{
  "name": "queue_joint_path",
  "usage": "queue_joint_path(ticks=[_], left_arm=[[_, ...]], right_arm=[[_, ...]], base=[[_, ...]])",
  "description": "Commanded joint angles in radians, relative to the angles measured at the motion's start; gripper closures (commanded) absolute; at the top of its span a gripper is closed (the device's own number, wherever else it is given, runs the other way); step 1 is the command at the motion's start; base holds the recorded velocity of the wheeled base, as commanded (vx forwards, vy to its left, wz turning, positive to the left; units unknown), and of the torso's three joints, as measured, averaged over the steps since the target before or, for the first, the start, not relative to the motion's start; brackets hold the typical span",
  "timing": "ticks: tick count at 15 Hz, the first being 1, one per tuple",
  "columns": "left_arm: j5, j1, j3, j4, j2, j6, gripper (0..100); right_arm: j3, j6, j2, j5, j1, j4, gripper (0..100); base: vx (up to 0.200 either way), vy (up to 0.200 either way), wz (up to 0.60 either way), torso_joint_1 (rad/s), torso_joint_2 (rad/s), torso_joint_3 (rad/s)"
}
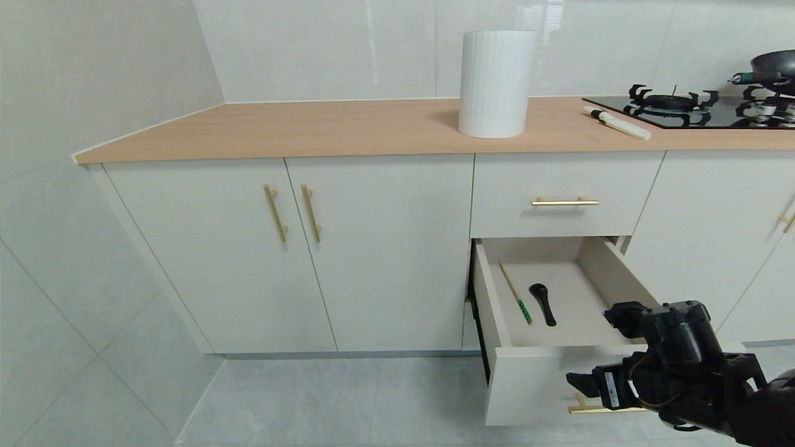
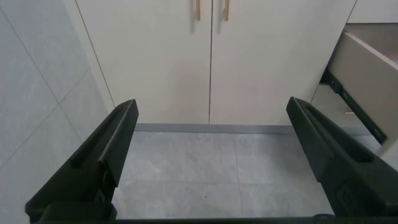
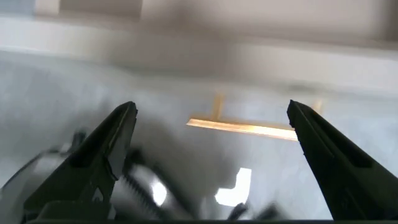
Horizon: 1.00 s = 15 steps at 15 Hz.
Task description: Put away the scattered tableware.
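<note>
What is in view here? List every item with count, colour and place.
container: 1, white, ribbed, on the counter
utensil: 1, cream, on the counter beside the hob
hob: 1, black, at the counter's right end
pan: 1, dark, on the hob
cupboard doors: 4, pale, gold handles, under the counter
closed drawer: 1, pale, above the open one
open drawer: 1, pale, pulled out
chopstick: 1, wood with green end, in the open drawer
spoon: 1, black, beside the chopstick
left gripper: open, facing the cupboard doors
right gripper: open, by the open drawer's front

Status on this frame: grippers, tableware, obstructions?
Left gripper open, empty. Right gripper open, facing handle. Spoon, chopstick in open drawer. Nothing in the way.
</note>
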Motion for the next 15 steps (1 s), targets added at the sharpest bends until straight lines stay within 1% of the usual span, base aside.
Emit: queue_joint_path(ticks=[1,2,3,4,5,8,10,11,13,15], left_arm=[[0.0,0.0,0.0,-0.001,0.001,0.0,0],[0.0,0.0,0.0,-0.001,0.001,-0.001,0],[0.0,0.0,0.0,0.001,0.001,0.0,0],[0.0,0.0,0.0,-0.001,0.001,-0.001,0],[0.0,0.0,0.0,0.001,0.001,-0.001,0],[0.0,0.0,0.0,0.001,0.001,0.0,0],[0.0,0.0,0.0,-0.001,0.001,0.0,0],[0.0,0.0,0.0,-0.001,0.001,0.0,0],[0.0,0.0,0.0,-0.001,0.001,-0.001,0],[0.0,0.0,0.0,0.001,0.001,0.0,0]], right_arm=[[-0.043,-0.04,0.053,0.002,-0.042,-0.01,0],[-0.06,-0.049,0.067,0.002,-0.048,-0.012,0],[-0.11,-0.054,0.107,0.002,-0.059,-0.012,0],[-0.133,-0.054,0.124,0.002,-0.067,-0.012,0],[-0.196,-0.055,0.17,0.002,-0.082,-0.012,0],[-0.31,-0.058,0.245,0.002,-0.11,-0.012,0],[-0.391,-0.058,0.296,0.002,-0.113,-0.01,0],[-0.406,-0.058,0.303,0.002,-0.117,-0.01,0],[-0.501,-0.058,0.355,0.002,-0.133,-0.01,0],[-0.557,-0.058,0.386,0.002,-0.142,-0.01,0]], base=[[0.0,0.0,0.0,0.0,0.0,0.0],[0.0,0.0,0.0,0.0,0.0,0.0],[0.0,0.0,0.0,0.0,0.0,0.0],[0.0,0.0,0.0,0.0,0.0,0.0],[0.0,0.0,0.0,0.0,0.0,0.0],[0.0,0.0,0.0,0.0,0.0,0.0],[0.0,0.0,0.0,0.0,0.0,0.0],[0.0,0.0,0.0,0.0,0.0,0.0],[0.0,0.0,0.0,0.0,0.0,0.0],[0.0,0.0,0.0,0.0,0.0,0.0]])
